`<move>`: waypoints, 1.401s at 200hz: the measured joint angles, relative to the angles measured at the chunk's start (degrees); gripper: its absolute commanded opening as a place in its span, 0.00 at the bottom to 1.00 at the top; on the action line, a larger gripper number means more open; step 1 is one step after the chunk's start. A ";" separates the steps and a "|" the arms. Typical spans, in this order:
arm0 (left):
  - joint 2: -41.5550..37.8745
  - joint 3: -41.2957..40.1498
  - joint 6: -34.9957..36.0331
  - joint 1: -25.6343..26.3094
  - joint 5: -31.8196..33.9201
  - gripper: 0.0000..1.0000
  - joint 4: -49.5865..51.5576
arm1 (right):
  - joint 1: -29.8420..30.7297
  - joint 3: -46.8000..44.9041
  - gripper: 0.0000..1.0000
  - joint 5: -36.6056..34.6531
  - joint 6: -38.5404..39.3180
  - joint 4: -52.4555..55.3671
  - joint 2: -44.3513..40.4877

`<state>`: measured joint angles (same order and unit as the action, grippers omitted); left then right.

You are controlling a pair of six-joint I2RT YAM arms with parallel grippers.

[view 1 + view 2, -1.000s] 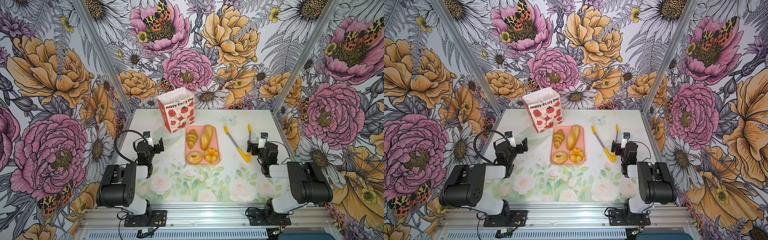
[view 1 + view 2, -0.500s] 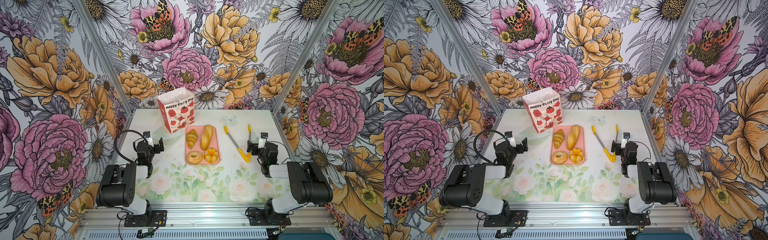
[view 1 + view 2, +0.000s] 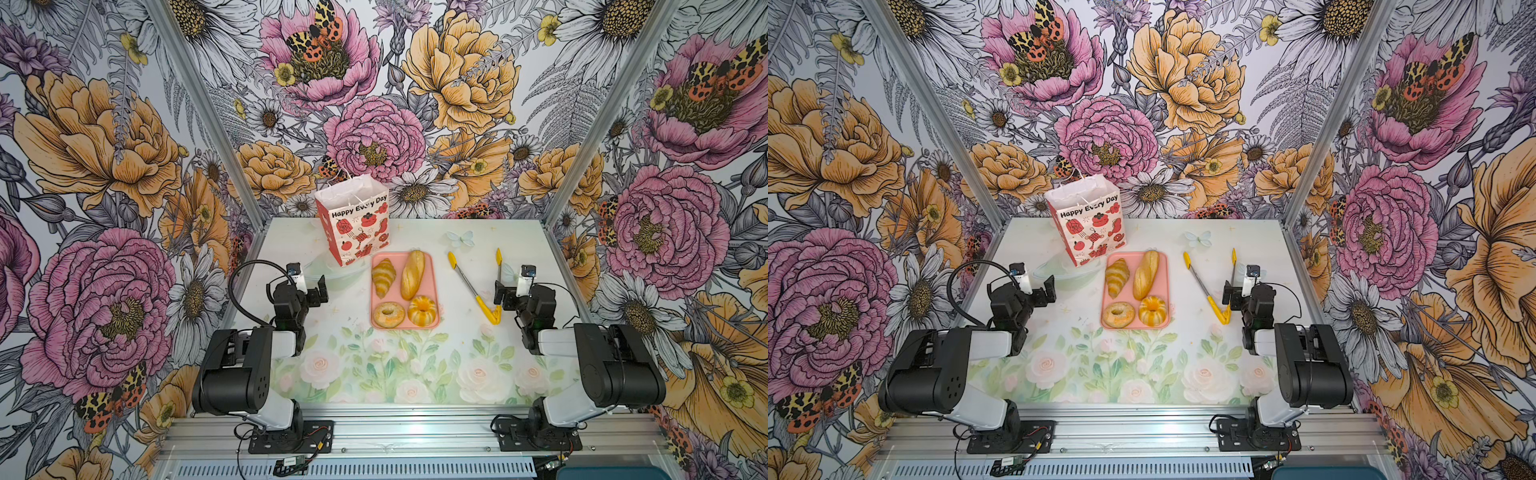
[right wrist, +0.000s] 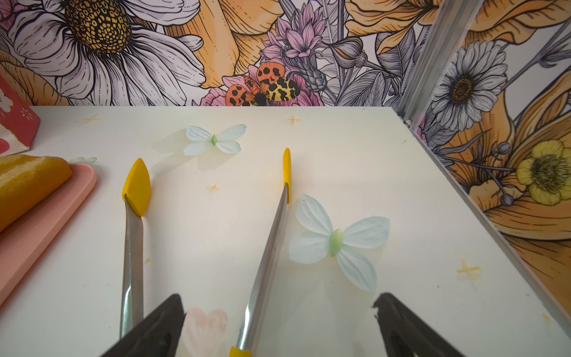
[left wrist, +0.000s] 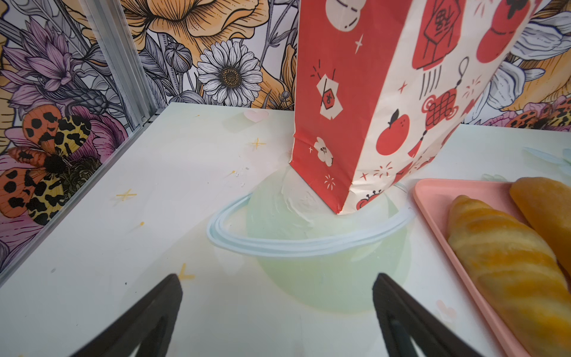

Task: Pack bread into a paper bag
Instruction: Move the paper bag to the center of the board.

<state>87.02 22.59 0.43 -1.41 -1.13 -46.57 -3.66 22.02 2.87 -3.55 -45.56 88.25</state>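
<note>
Currently the left jaws and right jaws both stand wide apart, empty. Bread (image 3: 412, 275) lies on the pink tray (image 3: 433, 282), just beside the upright paper bag (image 3: 357, 224); tongs (image 3: 472, 287) lie near the right jaws.

A lab test booth: 2 robot arms (image 3: 245, 374) on an aluminium rail (image 3: 415, 434), floral-print panel walls (image 3: 104, 145).

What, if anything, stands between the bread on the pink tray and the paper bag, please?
Nothing visible does. The paper bag stands upright, mouth open, just beyond the corner of the pink tray nearest the croissant; only bare mat lies between them.
</note>
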 measured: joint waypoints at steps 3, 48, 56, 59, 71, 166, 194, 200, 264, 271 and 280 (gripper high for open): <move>0.00 0.00 0.02 0.00 0.00 0.99 0.00 | 0.02 0.00 1.00 0.00 0.00 -0.02 -0.02; 0.00 0.00 0.02 0.00 0.00 0.99 0.00 | 0.11 0.00 0.99 0.02 0.00 -0.04 -0.02; 0.00 0.00 0.02 0.00 -0.02 0.99 0.00 | 0.11 0.00 0.99 0.31 0.02 -0.04 -0.02; 0.00 0.00 0.02 0.00 -0.02 0.99 0.00 | 0.11 0.02 0.99 0.44 0.02 -0.02 -0.04; 0.00 0.00 0.02 0.00 -0.02 0.99 0.00 | 0.11 0.31 0.99 0.87 0.07 1.14 -0.44; 0.00 0.00 0.02 0.00 -0.02 0.99 0.00 | 1.22 32.85 0.99 2.03 -3.78 47.34 -15.34; 0.00 0.00 0.02 0.00 -0.02 0.99 0.00 | 0.94 50.90 0.99 1.92 -7.78 67.32 -12.13; 0.00 0.00 0.02 0.00 -0.02 0.99 0.00 | 0.70 53.79 0.99 2.27 -8.46 70.58 -11.37; -5.97 23.67 2.56 6.75 10.84 0.99 35.95 | -0.35 61.29 0.99 9.05 -11.32 87.32 -7.52; -6.05 30.69 2.56 7.34 11.45 0.99 41.77 | -0.31 62.14 0.99 9.01 -11.89 88.02 -7.15; -6.03 39.17 2.51 7.74 11.63 0.99 48.46 | 0.22 63.06 0.99 7.72 -12.33 88.43 -6.99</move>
<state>80.99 61.76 2.94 6.33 10.50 1.89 -3.44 85.08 10.59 -15.88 42.87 81.25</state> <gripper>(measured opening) 0.987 0.993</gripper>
